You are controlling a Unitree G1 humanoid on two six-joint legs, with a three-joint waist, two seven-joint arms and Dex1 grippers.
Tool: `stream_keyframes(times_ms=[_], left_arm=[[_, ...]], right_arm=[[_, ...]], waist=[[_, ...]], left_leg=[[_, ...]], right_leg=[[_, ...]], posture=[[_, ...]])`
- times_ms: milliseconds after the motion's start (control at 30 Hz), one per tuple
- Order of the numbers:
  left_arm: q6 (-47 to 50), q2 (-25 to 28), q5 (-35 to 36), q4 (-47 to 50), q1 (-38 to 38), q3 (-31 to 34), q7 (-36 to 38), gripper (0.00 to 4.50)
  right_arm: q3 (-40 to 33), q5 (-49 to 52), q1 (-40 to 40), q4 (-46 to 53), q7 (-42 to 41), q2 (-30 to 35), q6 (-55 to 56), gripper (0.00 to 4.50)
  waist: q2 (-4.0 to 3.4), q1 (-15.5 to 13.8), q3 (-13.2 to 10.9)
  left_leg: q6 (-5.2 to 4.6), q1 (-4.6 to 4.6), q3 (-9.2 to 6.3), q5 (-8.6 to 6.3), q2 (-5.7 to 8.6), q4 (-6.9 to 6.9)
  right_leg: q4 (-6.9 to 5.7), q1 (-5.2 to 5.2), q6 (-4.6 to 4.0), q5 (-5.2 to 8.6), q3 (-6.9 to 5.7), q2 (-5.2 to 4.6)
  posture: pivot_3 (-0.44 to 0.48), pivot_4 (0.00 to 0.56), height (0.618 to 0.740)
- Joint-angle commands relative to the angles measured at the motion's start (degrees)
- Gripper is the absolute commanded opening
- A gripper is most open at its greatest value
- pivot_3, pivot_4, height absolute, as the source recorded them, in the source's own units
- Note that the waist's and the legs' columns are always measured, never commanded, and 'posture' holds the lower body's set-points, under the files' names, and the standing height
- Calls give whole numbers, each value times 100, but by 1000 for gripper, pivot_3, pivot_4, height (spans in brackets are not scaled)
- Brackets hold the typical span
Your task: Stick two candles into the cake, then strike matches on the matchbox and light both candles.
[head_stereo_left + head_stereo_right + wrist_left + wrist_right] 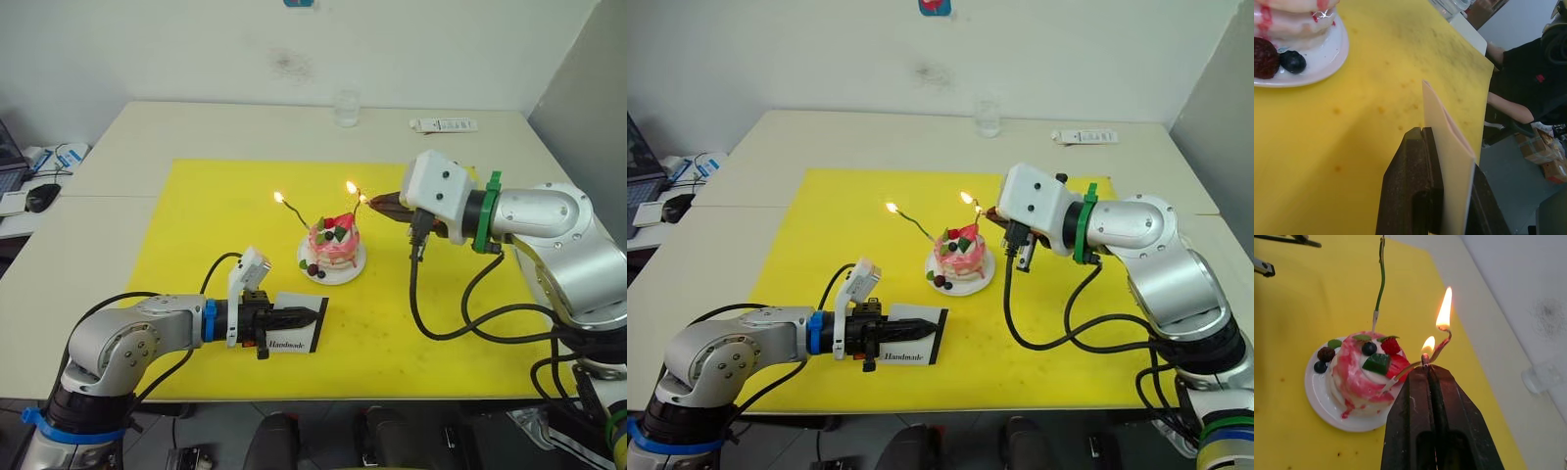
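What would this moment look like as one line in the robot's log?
cake: both candles lit | right gripper: shut on burning match beside pinkish candle | left gripper: shut on matchbox

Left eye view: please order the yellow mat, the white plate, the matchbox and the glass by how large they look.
1. yellow mat
2. white plate
3. matchbox, close to the plate and nearer the camera, so unsure
4. glass, farthest away
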State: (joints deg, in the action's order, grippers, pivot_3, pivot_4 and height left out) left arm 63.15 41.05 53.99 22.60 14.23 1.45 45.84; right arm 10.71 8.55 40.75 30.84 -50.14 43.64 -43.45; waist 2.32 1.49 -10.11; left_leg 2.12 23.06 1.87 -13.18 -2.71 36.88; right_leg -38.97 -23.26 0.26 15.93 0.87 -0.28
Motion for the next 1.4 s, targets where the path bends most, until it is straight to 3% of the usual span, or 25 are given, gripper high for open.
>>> stream_keyframes(times_ms=[33, 300, 467, 667, 867, 1000, 1300, 1400], left_arm=[[-89, 27, 53, 119, -1, 25, 141, 0], [121, -165, 444, 461, -224, 50, 15, 0], [216, -411, 620, 622, -306, -91, -210, 0], [95, -612, 543, 590, -330, -259, -329, 0], [-9, -796, 477, 578, -348, -333, -456, 0], [-60, -870, 433, 562, -369, -368, -517, 0], [-108, -1040, 324, 458, -342, -380, -796, 0], [-26, -1176, 342, 392, -264, -369, -985, 0]], right_arm=[[-555, 202, -299, 393, -55, 359, -176, 14], [-2568, 49, -2218, 512, 360, 1125, -793, 14], [-3778, -222, -3495, -446, 591, 1101, -250, 14], [-3819, -548, -3632, -1713, 1216, 1042, 556, 14], [-3510, -693, -3197, -2523, 1860, 832, 649, 14], [-3522, -675, -2962, -2806, 2182, 710, 616, 991], [-3636, -428, -3030, -2388, 2115, 740, 884, 4278], [-3722, -202, -3137, -2007, 1750, 846, 1047, 4464]], waist=[[0, -5, 0], [2, -20, 1], [1, -24, 1], [-2, 39, 3], [-6, 36, 5], [-10, 14, 6], [-14, 13, 8], [-14, 15, 8]], left_leg=[[0, 2, 0, 0, 1, 0], [0, 3, 0, 0, 2, 0], [0, 0, 1, 0, 3, 4], [-1, -13, 8, 1, 7, 7], [-1, -11, 6, 1, 9, 5], [-1, -7, 6, 1, 8, 5], [-1, -7, 6, 1, 7, 5], [-1, -7, 6, 1, 7, 5]], right_leg=[[1, 0, 0, 0, 0, -1], [2, 0, 1, 1, 0, -5], [1, 4, 1, 1, 1, -3], [-3, 8, 1, -6, 19, 12], [-4, 8, 1, -6, 16, 30], [-3, 6, 2, -5, 18, 30], [-3, 6, 3, -5, 17, 28], [-3, 7, 3, -5, 18, 28]], posture=[[0, 150, 740], [0, 150, 740], [0, 150, 740], [0, 150, 740], [0, 150, 740], [0, 150, 740], [0, 150, 740], [0, 150, 740]])
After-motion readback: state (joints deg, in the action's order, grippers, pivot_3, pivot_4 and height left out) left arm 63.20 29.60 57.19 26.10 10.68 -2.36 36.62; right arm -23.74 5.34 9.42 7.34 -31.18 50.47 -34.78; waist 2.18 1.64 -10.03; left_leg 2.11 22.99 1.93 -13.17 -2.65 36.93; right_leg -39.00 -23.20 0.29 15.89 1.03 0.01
